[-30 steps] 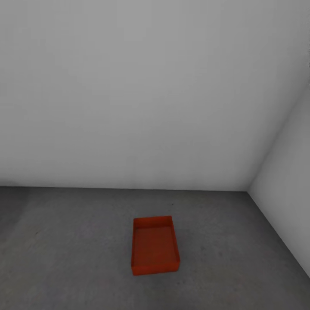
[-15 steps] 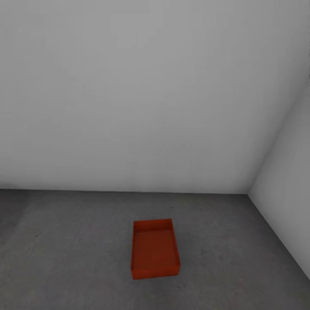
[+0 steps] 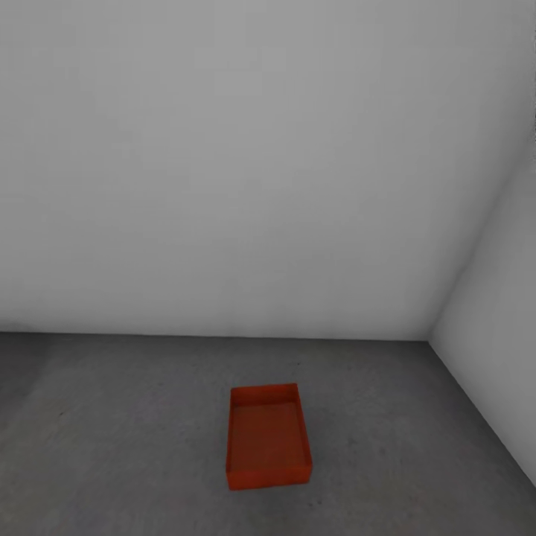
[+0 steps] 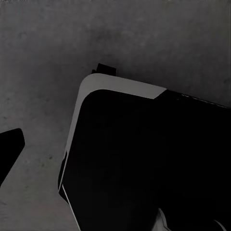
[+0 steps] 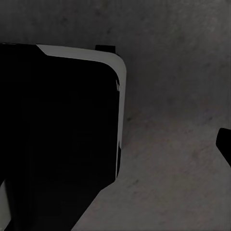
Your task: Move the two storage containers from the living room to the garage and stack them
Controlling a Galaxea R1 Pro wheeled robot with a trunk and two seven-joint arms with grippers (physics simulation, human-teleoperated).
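Garage corner, head view: one orange-red storage container sits flat on the dark grey speckled floor, open top up, its long side running away from the robot, nothing visible inside. It stands alone, well apart from the white back wall and from the white side wall on the right; the two walls meet in a corner beyond and to the right of it. Left wrist view: the camera looks down on the same rough grey concrete, with the robot's own black, white-edged base taking up much of the frame; a dark pointed tip at the frame edge is one finger of the left claw, with nothing touching it. The other finger is out of frame, so how far the left claw is spread cannot be told. Right wrist view: again concrete beside the black, white-edged base, and a dark finger of the right claw at the frame edge, bare; its opening cannot be told either. No container lies near either claw in the wrist views.
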